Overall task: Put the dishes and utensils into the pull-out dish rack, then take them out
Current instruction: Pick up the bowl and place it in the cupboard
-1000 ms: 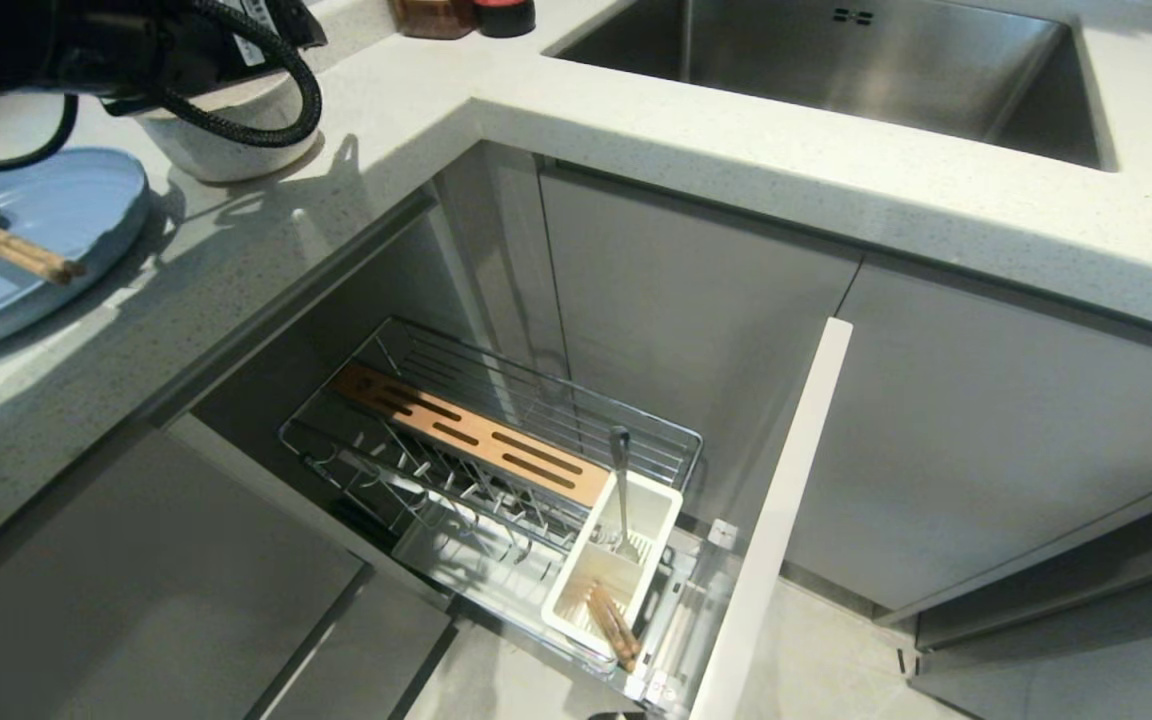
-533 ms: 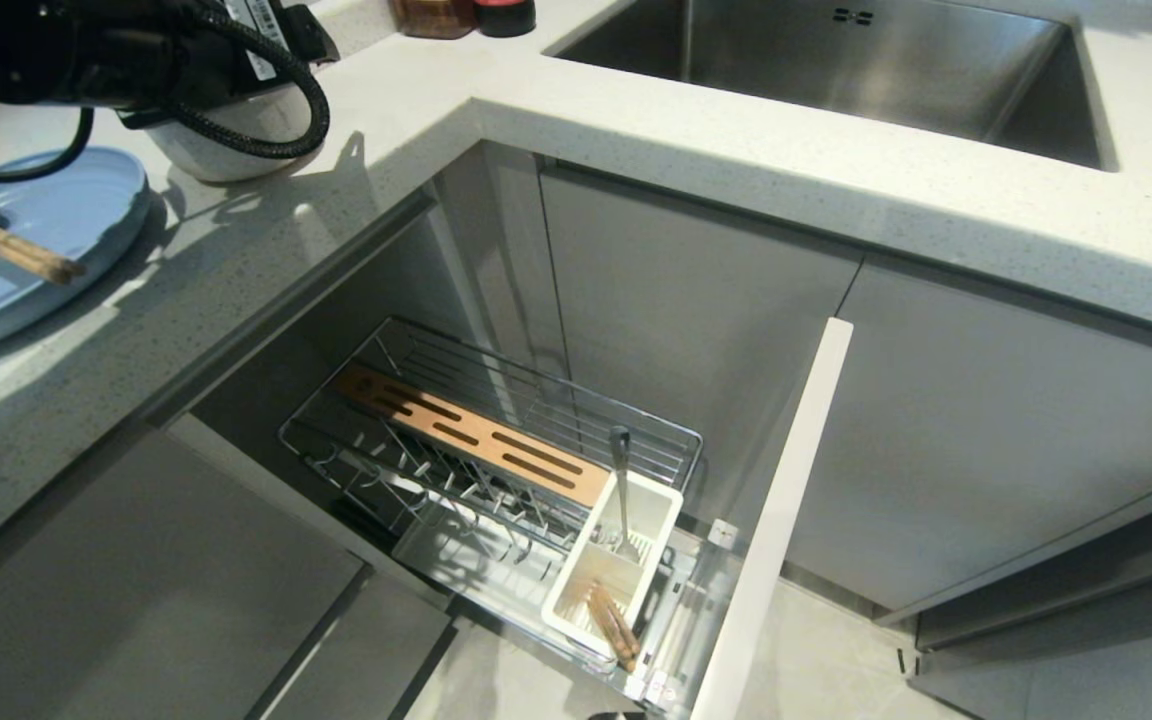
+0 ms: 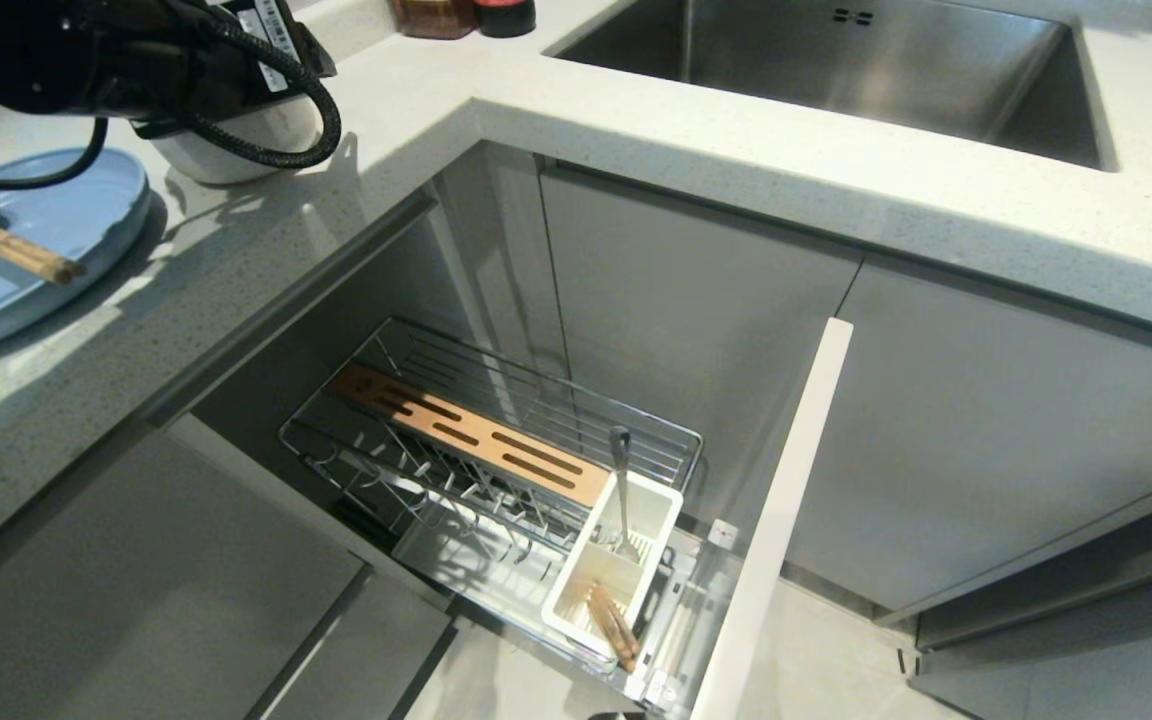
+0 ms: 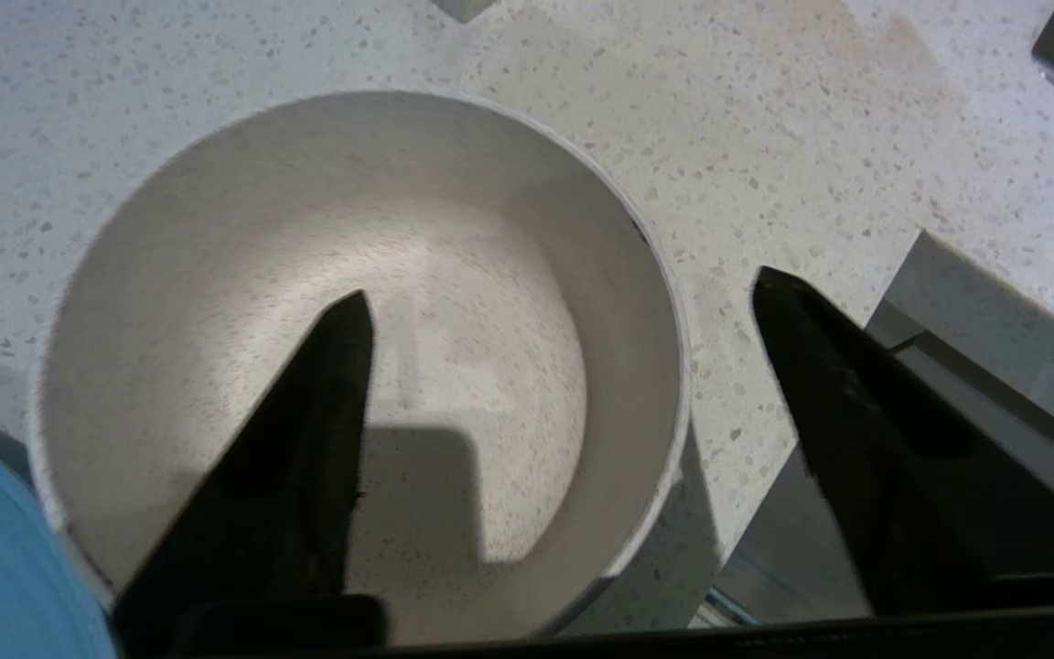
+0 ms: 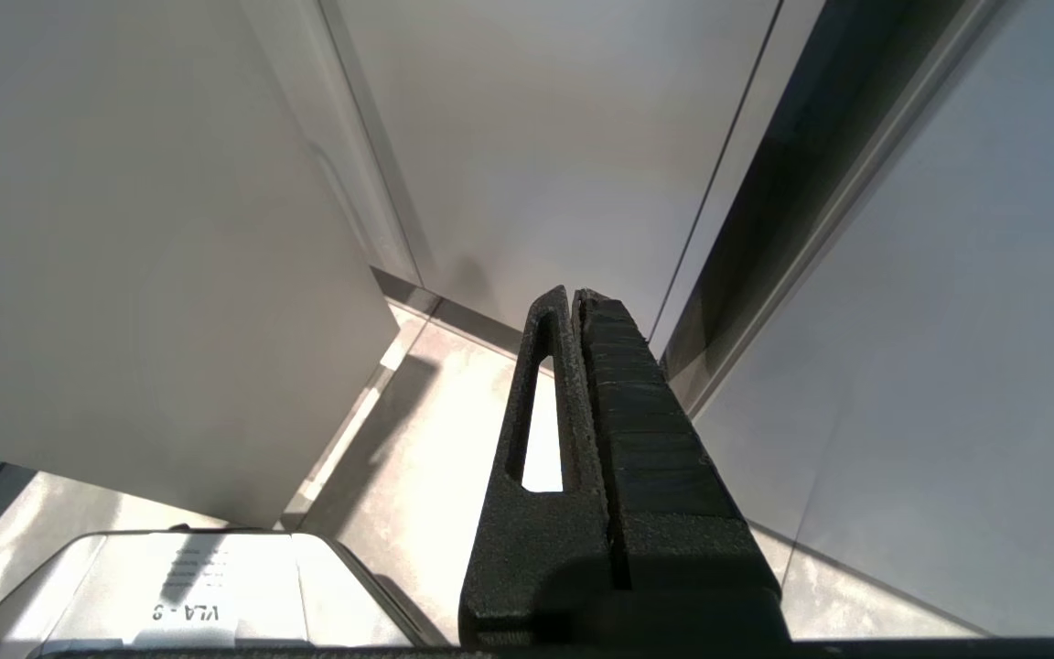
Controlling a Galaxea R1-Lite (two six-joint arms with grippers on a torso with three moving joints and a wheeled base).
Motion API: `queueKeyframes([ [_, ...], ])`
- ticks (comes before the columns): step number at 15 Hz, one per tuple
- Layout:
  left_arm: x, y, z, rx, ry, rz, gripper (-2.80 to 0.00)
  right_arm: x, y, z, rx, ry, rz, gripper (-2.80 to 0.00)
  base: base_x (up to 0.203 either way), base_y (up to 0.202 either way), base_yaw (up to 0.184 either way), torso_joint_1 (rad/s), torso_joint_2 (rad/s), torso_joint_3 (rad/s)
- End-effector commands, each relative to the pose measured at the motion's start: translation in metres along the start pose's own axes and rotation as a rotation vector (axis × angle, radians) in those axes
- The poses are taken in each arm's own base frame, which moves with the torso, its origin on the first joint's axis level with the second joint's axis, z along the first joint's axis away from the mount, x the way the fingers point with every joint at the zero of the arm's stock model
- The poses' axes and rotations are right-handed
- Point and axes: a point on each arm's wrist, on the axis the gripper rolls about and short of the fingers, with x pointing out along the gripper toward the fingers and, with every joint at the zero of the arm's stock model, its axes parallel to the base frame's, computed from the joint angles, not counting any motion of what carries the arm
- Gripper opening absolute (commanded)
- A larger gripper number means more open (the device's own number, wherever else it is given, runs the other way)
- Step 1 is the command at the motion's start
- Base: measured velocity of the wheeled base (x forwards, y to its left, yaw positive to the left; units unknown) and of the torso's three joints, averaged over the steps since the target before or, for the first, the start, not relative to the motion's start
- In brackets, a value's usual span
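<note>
Two black fingers (image 4: 307,439) of the left hand (image 4: 564,302) straddle the wall of the bowl (image 4: 454,220): one hangs inside it, the other outside, over the surface (image 4: 811,137). They stand apart and grip nothing yet; the rim passes between them with clear gaps on either side. The bowl sits upright on the surface near its edge, just beside the blue plate (image 3: 56,210), which carries chopsticks (image 3: 6,248) and a spoon bowl peeking out at the frame's edge.

To take the bowl well, I would lower the hand until the pads reach well down the wall, not just the lip, then close squarely so the wall is pinched flat between them. A pinch on one side of a round bowl tends to let it swing, so a slow, level lift seems wise. The inner finger should stay off the bottom, or the bowl may skid towards the plate.

Below, the rack (image 3: 526,400) stands pulled out; its caddy (image 3: 651,510) already holds a spoon (image 3: 620,470) and another pair of chopsticks (image 3: 612,625), while the wire prongs look free for the bowl. The path down should clear the surface edge and the open front panel (image 3: 786,500).

One more hand, the right (image 5: 573,297), is clenched on nothing, parked low by the cabinet doors.
</note>
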Motion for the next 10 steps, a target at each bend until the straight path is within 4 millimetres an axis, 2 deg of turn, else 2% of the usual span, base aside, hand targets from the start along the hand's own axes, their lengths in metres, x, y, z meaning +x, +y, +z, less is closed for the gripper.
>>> queueKeyframes([
  [1, -0.0003, 0.0005, -0.0012, 0.007, 0.010, 0.006, -2.80, 0.0002, 0.0000, -0.0004, 0.000, 0.002, 0.000, -2.80, 0.000, 0.000, 0.000, 0.000, 0.00, 0.000],
  [10, -0.0046, 0.0012, 0.0000, 0.008, 0.018, -0.008, -2.80, 0.0002, 0.0000, -0.0004, 0.000, 0.002, 0.000, -2.80, 0.000, 0.000, 0.000, 0.000, 0.00, 0.000],
])
